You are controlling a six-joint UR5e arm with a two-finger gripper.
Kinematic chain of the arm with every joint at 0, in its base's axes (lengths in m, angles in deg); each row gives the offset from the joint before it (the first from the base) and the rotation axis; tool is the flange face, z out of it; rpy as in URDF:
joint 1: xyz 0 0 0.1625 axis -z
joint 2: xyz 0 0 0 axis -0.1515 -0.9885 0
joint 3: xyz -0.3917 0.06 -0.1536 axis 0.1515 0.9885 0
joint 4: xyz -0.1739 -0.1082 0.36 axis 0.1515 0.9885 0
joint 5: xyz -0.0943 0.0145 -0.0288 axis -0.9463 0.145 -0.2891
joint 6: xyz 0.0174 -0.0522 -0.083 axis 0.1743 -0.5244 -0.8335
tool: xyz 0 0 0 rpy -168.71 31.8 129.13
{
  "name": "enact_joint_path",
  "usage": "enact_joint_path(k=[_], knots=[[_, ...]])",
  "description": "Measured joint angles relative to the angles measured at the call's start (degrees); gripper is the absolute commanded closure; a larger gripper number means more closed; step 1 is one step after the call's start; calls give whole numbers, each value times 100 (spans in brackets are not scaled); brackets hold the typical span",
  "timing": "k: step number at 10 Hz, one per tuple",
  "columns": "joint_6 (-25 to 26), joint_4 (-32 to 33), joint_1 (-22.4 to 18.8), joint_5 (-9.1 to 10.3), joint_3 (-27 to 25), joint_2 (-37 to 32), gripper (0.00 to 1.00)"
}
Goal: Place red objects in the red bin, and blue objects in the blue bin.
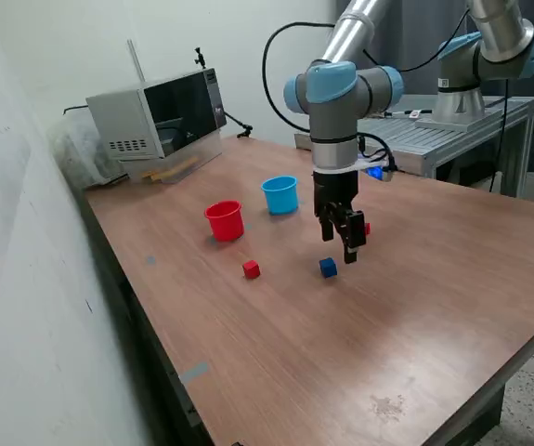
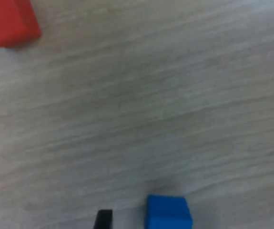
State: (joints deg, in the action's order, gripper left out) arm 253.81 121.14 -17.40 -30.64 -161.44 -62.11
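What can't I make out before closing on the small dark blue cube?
Small dark blue cube: cut off by the frame edge, blurred, wrist view.
Small red cube behind the gripper: mostly hidden by it, exterior view.
Red plastic cup and light blue plastic cup: walls hide their contents, exterior view.
Second blue cube: in neither view.

Open wooden table toward the exterior view's right. Blocking elsewhere: red bin and blue bin close together, microwave behind them; scattered red cube, blue cube.
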Motion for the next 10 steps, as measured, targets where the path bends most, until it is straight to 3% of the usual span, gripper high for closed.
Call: enact_joint_path(k=[7, 8, 10], knots=[[-5, 420, 38, -156, -54, 194, 0], [-5, 448, 44, -183, -40, 242, 100], [0, 490, 48, -247, -6, 290, 100]])
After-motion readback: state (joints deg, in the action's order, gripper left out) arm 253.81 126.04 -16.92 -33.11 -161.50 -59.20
